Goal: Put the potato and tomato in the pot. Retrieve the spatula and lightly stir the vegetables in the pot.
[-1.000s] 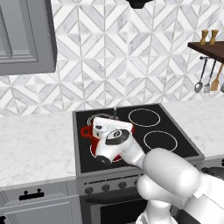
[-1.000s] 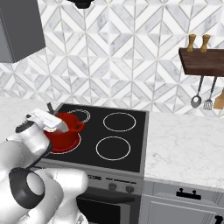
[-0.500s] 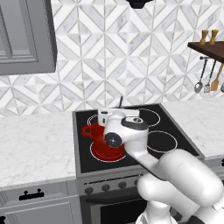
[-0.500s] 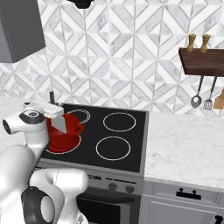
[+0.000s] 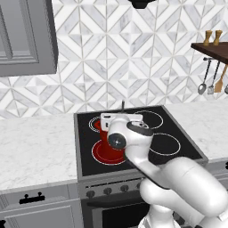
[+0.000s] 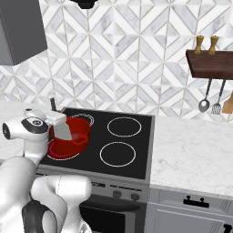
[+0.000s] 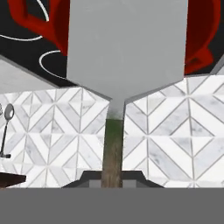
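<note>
Presently fingers (image 7: pixel 112 181) clamped on the spatula (image 7: pixel 124 48) handle, pale blade lowered over the red pot (image 6: pixel 73 131), front-left burner.

Tiled wall (image 5: pixel 111 53), marble counter (image 6: pixel 191 145), prob. grey cabinets (image 5: pixel 26 35).

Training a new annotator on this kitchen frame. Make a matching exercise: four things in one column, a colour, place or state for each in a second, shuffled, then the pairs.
Things:
1. pot
2. spatula
3. gripper
4. ladle

Descriptions:
A. silver, hanging under the wooden shelf on the right wall
B. shut on a thin dark handle
C. bright red, on the front left burner of the stove
D. pale grey flat blade, held over the pot

Pairs: 1-C, 2-D, 3-B, 4-A
</note>
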